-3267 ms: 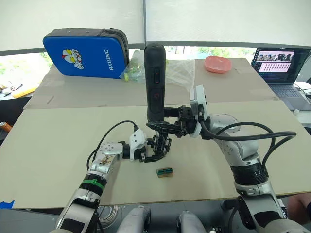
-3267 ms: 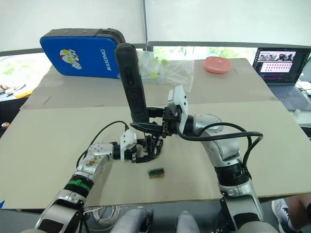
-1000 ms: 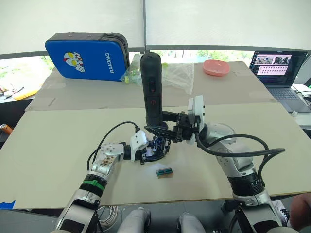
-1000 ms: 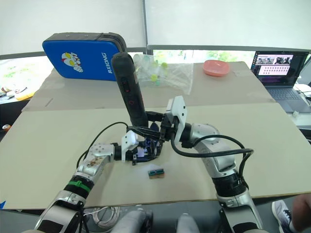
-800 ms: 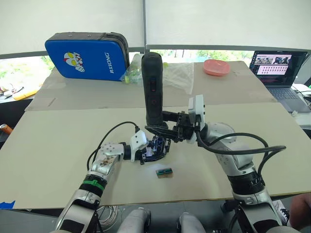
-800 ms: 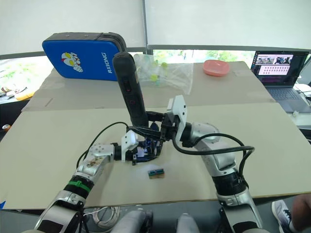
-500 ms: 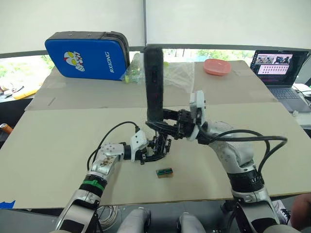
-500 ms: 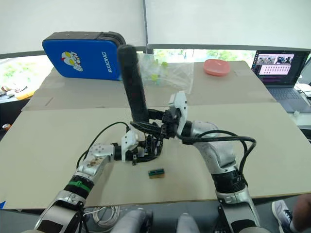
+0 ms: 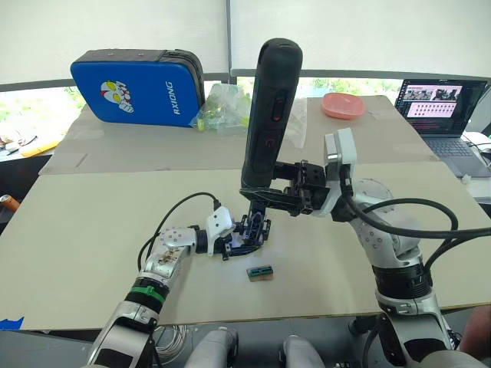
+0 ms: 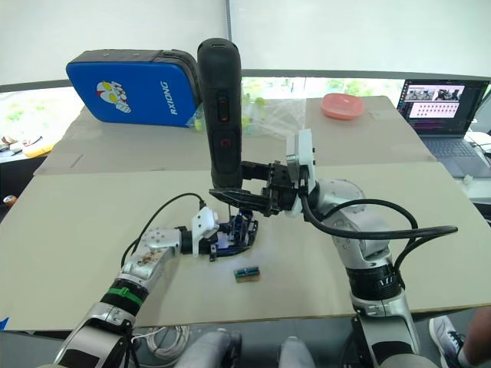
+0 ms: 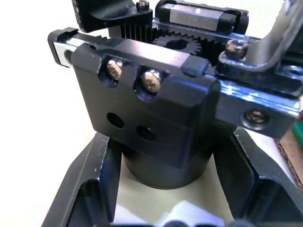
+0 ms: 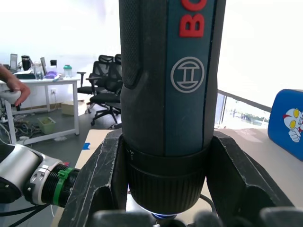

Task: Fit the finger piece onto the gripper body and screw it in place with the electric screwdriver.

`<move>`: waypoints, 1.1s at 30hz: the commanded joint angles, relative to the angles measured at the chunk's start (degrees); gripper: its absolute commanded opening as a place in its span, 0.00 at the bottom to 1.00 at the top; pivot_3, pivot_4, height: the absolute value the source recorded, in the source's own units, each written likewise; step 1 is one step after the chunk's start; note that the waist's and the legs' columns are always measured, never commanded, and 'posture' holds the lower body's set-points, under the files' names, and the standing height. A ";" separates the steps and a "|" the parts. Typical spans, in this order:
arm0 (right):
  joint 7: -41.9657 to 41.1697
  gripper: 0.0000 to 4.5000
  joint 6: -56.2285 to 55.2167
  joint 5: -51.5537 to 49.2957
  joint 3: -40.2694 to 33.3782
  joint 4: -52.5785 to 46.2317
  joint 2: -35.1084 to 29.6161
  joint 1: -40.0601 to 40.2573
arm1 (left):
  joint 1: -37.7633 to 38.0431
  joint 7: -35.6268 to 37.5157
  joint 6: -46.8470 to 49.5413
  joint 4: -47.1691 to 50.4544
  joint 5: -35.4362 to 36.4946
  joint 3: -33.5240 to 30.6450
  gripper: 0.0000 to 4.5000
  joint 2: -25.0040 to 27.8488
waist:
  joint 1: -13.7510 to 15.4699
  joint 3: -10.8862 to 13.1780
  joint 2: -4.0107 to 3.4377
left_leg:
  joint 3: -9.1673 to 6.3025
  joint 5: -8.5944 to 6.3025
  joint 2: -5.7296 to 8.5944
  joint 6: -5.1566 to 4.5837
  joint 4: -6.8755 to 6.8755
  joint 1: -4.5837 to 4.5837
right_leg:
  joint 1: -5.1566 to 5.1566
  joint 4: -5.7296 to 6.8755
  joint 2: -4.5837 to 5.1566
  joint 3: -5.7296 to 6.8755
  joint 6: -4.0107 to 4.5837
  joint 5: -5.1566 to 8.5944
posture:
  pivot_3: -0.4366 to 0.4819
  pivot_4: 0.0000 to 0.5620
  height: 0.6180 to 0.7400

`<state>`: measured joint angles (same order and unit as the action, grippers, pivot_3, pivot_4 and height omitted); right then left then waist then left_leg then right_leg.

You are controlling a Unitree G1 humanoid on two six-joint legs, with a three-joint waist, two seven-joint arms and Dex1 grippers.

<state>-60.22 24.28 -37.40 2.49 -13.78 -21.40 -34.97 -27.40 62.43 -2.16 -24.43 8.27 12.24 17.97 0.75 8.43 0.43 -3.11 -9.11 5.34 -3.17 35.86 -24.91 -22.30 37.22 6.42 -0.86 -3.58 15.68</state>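
With the right gripper (image 9: 270,197) clamping the upright electric screwdriver (image 9: 266,123) above the gripper body (image 9: 251,232), which the left gripper (image 9: 232,244) pinches on the table (image 9: 92,222), a tilted bit might skid off the screw.

Electric screwdriver (image 9: 268,115): lower end and bit hidden behind the right gripper (image 9: 265,197) and its fingers (image 12: 106,177); top of the barrel cut off by the edge in the right wrist view. Gripper body (image 11: 156,94): round base partly hidden between the left gripper's fingers (image 11: 90,189), its far linkage cut off at the picture's edges; whether the finger piece is fitted on it cannot be told. Laptop (image 9: 443,103): right side cut off, screen content too small to read; small green-brown block (image 9: 259,271) on the bench (image 9: 92,222) too small to identify.
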 commanded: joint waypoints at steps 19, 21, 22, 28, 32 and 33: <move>9.38 0.42 7.31 -19.86 -23.40 -19.94 -15.51 13.81 | 11.80 11.54 -1.33 10.26 11.92 -12.77 0.99 16.78 | -0.58 0.07 0.07 | -0.01 0.00 -0.12 -0.01 -0.33 -0.38 | -0.51 -0.16 0.19 -0.15 0.06 0.02 | 0.48 0.27 1.00; 8.54 0.42 5.49 -18.39 -26.45 -20.77 -16.47 20.68 | 14.35 16.30 -3.75 9.44 12.57 -13.90 0.99 20.31 | -0.24 0.10 0.11 | -0.01 -0.01 -0.12 -0.02 -0.33 -0.43 | -0.51 -0.23 0.23 -0.16 0.07 0.02 | 0.48 0.27 1.00; 6.82 0.42 3.86 -16.79 -27.11 -21.16 -17.09 23.73 | 15.16 17.81 -4.69 8.86 12.52 -14.19 0.99 21.59 | -0.16 0.11 0.10 | -0.01 -0.01 -0.12 -0.03 -0.33 -0.47 | -0.51 -0.25 0.25 -0.20 0.07 0.02 | 0.48 0.27 1.00; 1.98 0.42 -3.08 -10.63 -27.37 -21.84 -17.55 33.01 | 18.67 22.11 -9.51 8.24 11.80 -14.35 0.99 24.33 | -0.05 0.27 -0.16 | 0.04 -0.02 -0.11 -0.01 -0.31 -0.46 | -0.50 -0.20 0.39 -0.24 0.13 -0.03 | 0.48 0.27 1.00; 2.03 0.42 -4.34 -10.02 -24.21 -22.96 -17.47 31.34 | 19.93 19.66 -8.09 12.72 12.37 -13.68 0.99 22.21 | -0.14 0.28 -0.15 | 0.05 -0.02 -0.11 -0.02 -0.29 -0.45 | -0.50 -0.20 0.44 -0.16 0.14 -0.03 | 0.48 0.27 1.00; 3.39 0.42 -3.64 -10.74 -22.29 -23.99 -16.85 29.39 | 21.42 18.01 -6.20 16.92 13.26 -12.67 0.99 20.77 | -0.13 0.29 -0.14 | 0.05 -0.02 -0.12 -0.02 -0.26 -0.45 | -0.50 -0.20 0.44 -0.15 0.13 -0.03 | 0.48 0.27 1.00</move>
<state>-57.95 22.30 -46.27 -20.93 -33.59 -38.70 -2.86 -6.89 82.21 -9.49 -13.04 19.99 -1.34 40.01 0.62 8.71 0.29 -3.06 -9.13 5.22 -3.19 35.62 -25.36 -22.80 37.02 6.85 -1.00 -3.45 15.65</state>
